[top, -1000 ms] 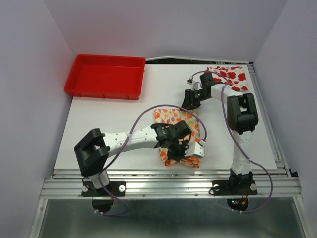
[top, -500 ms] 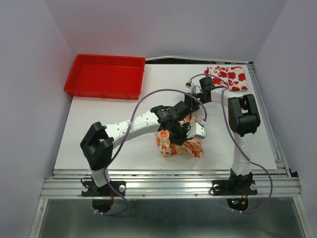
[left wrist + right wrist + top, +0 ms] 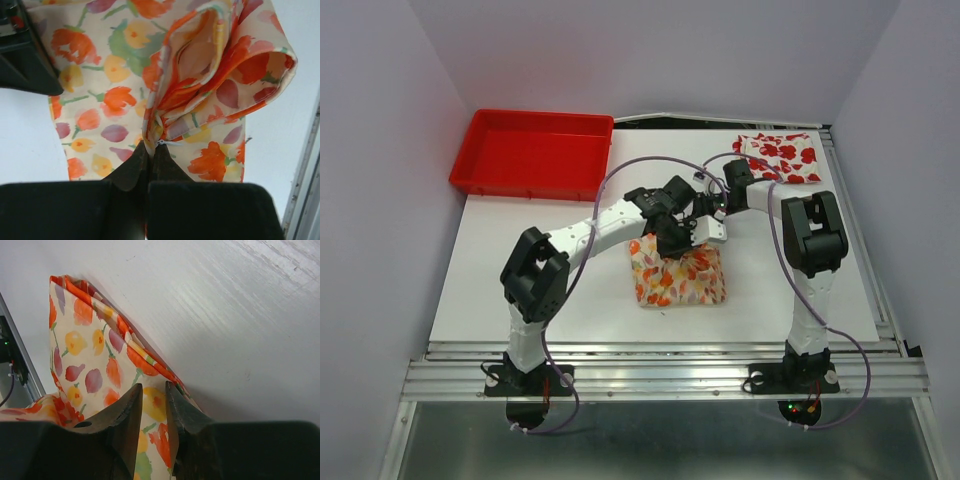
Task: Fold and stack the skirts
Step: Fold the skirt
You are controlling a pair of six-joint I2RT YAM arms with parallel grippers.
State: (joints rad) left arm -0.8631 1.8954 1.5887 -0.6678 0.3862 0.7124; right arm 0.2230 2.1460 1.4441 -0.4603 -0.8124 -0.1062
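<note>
Bright, even light; foreground perhaps blurred

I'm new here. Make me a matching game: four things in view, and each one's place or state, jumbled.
1 red tray
2 white skirt with red flowers
3 cream skirt
4 left gripper

A far right corner of the table
B shut tight on a fold
C middle of the table
D far left corner

Pairs: 1-D, 2-A, 3-C, 4-B

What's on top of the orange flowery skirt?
The left gripper, shut on a bunched fold of the cream skirt at its far edge, and the right gripper beside it. Their arms hide that edge from above, so whether the right one grips cloth cannot be told.
</note>
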